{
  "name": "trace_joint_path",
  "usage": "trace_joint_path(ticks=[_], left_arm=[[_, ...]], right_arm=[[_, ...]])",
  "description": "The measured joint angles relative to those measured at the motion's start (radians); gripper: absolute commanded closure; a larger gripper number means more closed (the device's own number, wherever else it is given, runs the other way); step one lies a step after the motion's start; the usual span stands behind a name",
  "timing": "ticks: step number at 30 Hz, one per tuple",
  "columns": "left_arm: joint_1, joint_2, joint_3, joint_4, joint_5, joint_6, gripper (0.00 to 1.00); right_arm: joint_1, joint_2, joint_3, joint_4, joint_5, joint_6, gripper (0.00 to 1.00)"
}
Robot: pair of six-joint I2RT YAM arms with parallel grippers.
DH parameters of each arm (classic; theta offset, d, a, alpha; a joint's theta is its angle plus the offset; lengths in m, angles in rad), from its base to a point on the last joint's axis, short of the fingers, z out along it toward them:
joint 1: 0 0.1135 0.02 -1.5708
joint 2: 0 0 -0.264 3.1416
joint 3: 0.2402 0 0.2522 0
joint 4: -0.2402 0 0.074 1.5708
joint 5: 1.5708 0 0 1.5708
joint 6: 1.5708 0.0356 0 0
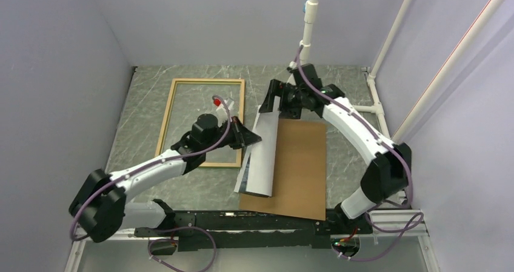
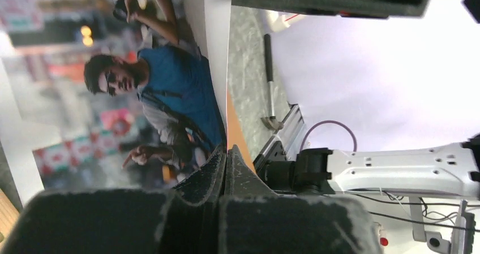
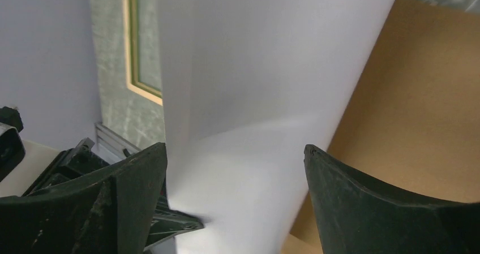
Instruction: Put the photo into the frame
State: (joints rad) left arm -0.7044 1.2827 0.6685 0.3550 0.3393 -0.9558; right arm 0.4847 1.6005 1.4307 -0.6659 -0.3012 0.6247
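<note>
pinching photo (image 1: 262, 158) edge, left claw (image 1: 254, 139); right claw (image 1: 267, 106) spread wide, photo between.

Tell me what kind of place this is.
Probably a robotics lab test cell, not a home or shop. Plain pale walls box in a small marble-patterned table. White pipes stand at the back. A left arm and a right arm are mounted at the table's near edge.

Left fingers (image 2: 210, 172) pinched together on photo (image 2: 141, 95) edge; print side visible, man in blue shirt.
</note>
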Motion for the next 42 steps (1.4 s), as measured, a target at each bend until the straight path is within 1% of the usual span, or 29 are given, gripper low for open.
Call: trace_joint_path(ticks=[4, 8, 12, 14, 17, 20, 23, 28, 35, 40, 42], left_arm=[[0.001, -0.124, 0.048, -0.080, 0.001, 0.042, 1.00], [0.001, -0.220, 0.069, -0.077, 0.029, 0.054, 1.00], [0.004, -0.327, 0.067, -0.052, 0.041, 0.051, 1.00], [0.014, -0.387, 0.046, -0.011, 0.042, 0.043, 1.00], [0.062, -0.484, -0.031, 0.076, 0.050, 0.006, 1.00], [0.116, -0.534, -0.077, 0.059, 0.045, -0.008, 1.00], [0.154, -0.541, -0.080, -0.049, 0.023, 0.001, 1.00], [0.206, -0.491, -0.081, -0.296, -0.029, 0.047, 1.00], [0.256, -0.293, -0.072, -0.593, -0.094, 0.129, 1.00], [0.256, -0.180, 0.003, -0.847, -0.220, 0.186, 1.00], [0.256, -0.168, 0.035, -0.922, -0.288, 0.192, 0.92]], right_arm=[[-0.069, -0.119, 0.000, 0.008, -0.025, 0.001, 0.01], [-0.153, -0.217, -0.005, 0.042, -0.083, 0.009, 0.00], [-0.203, -0.265, -0.007, 0.071, -0.145, 0.016, 0.00], [-0.213, -0.270, -0.007, 0.080, -0.184, 0.016, 0.00], [-0.220, -0.269, -0.015, 0.092, -0.222, 0.015, 0.00], [-0.224, -0.269, -0.037, 0.096, -0.247, 0.013, 0.00], [-0.229, -0.269, -0.074, 0.100, -0.260, 0.008, 0.00], [-0.232, -0.266, -0.166, 0.111, -0.269, -0.011, 0.00], [-0.233, -0.231, -0.322, 0.124, -0.266, -0.060, 0.00], [-0.233, -0.210, -0.417, 0.131, -0.254, -0.092, 0.00], [-0.233, -0.198, -0.448, 0.138, -0.248, -0.101, 0.00]])
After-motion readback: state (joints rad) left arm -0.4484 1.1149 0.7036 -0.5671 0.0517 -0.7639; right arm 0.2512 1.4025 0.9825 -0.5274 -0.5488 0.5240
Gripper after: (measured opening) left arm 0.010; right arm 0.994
